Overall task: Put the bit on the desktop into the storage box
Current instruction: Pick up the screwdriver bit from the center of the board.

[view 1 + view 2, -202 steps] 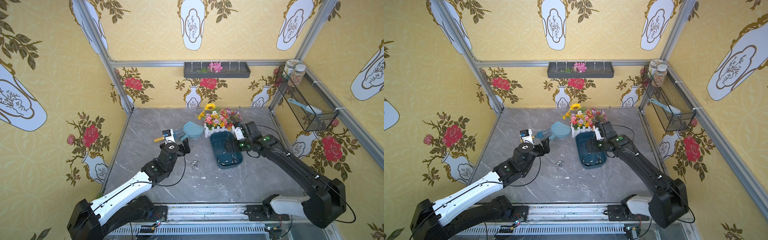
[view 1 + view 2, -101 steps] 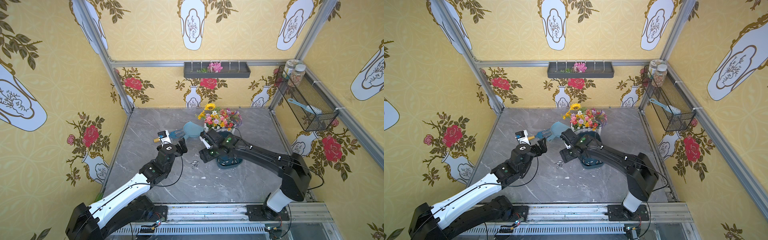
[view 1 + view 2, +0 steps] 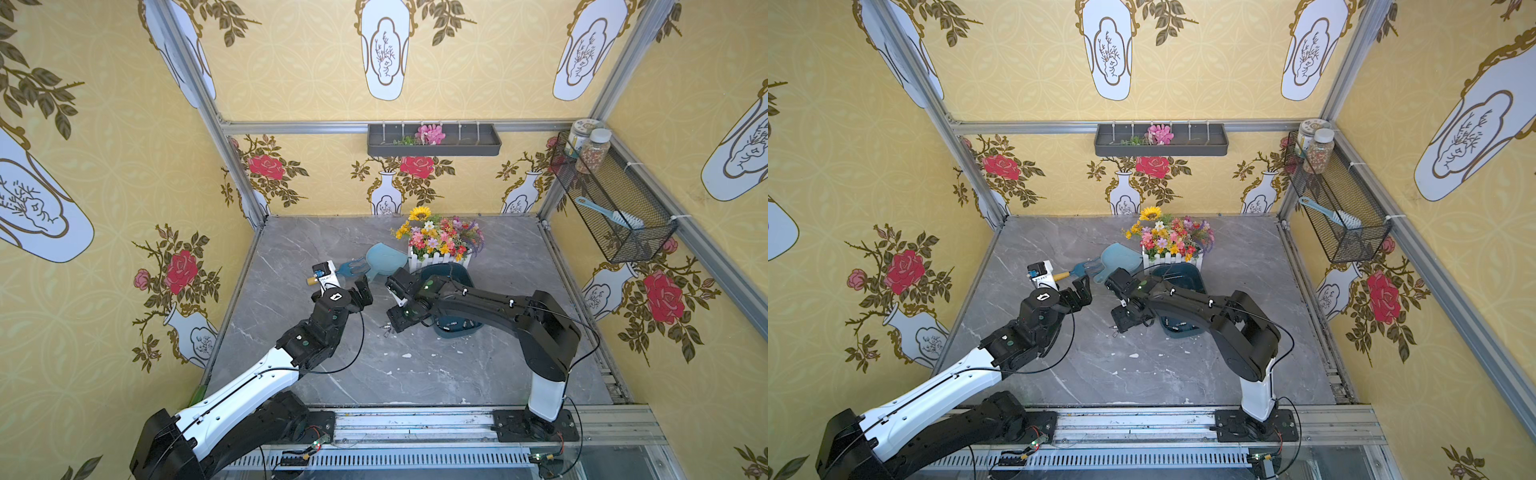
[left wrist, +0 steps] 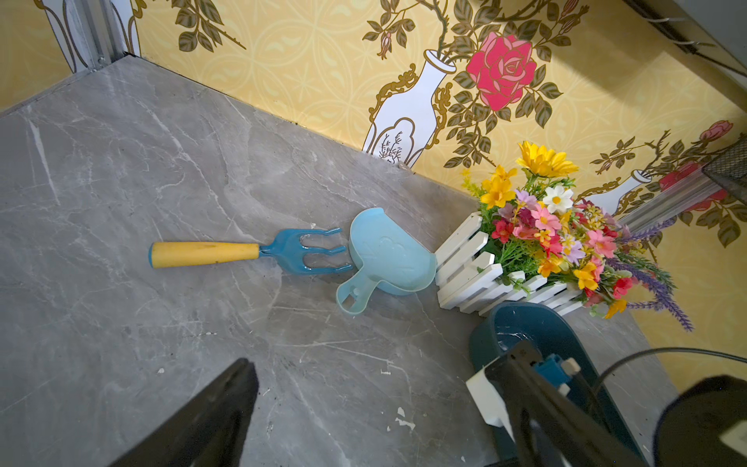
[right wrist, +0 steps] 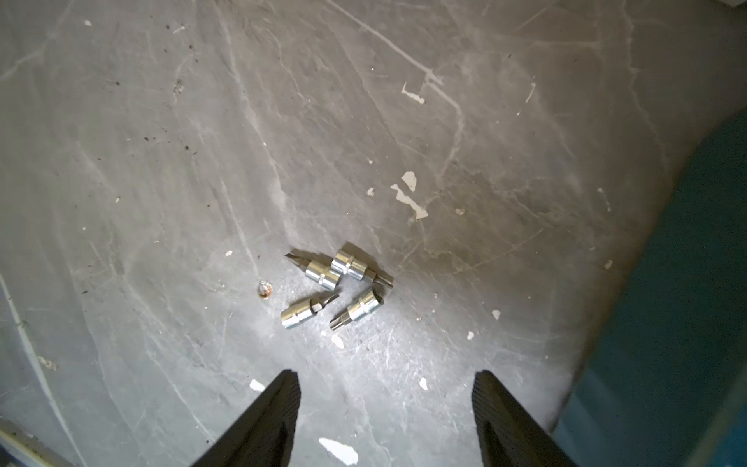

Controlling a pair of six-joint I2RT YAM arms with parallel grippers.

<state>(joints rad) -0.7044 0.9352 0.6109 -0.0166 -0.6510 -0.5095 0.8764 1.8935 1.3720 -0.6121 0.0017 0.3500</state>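
I hold the right gripper (image 5: 384, 380) spread and empty just above the four bits (image 5: 337, 289) clustered on the tabletop (image 5: 161, 161) beside the storage box (image 5: 687, 283), ready to pinch one. The left gripper (image 3: 363, 292) hangs spread, out of the way.

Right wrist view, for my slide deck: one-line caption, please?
Right gripper, jaws apart, poised near four silver bits clustered on the desktop, storage box alongside.

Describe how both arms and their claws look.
Both arms are black at the joints with one white shell link: the forearm on the left arm, near the base on the right arm. Thin black cables loop alongside. A white emblem marks the left wrist. The left claw and right claw have black tapered fingers.
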